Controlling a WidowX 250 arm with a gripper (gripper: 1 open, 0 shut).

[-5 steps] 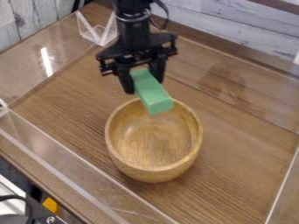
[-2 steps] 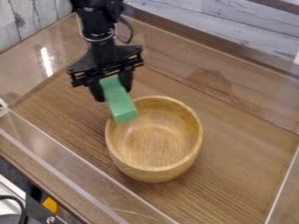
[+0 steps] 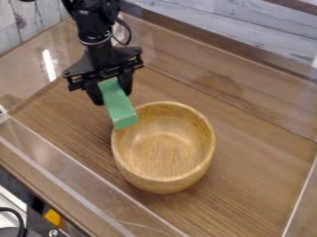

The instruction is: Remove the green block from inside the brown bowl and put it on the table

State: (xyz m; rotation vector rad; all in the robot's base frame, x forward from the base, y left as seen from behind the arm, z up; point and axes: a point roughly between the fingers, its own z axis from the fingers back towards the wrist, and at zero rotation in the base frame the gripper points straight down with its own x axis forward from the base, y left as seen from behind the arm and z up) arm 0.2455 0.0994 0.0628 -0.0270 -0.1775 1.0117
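My gripper [image 3: 107, 91] points straight down and is shut on the upper end of the green block [image 3: 120, 109]. The block hangs tilted from the fingers, its lower end over the back-left rim of the brown bowl [image 3: 164, 146]. The round wooden bowl sits at the middle of the table [image 3: 247, 102] and its inside shows only bare wood grain. The gripper and most of the block are above the tabletop to the bowl's left; whether the block's lower end touches the rim I cannot tell.
Clear acrylic walls [image 3: 74, 194] stand along the table's edges, near at the front left and along the back. Bare wood-grain tabletop lies left of the bowl and to its right. A black and yellow fixture [image 3: 44, 222] sits outside the front corner.
The gripper has carried the green block leftward and down, from over the bowl's back rim to over its back-left rim. The bowl has stayed in place.
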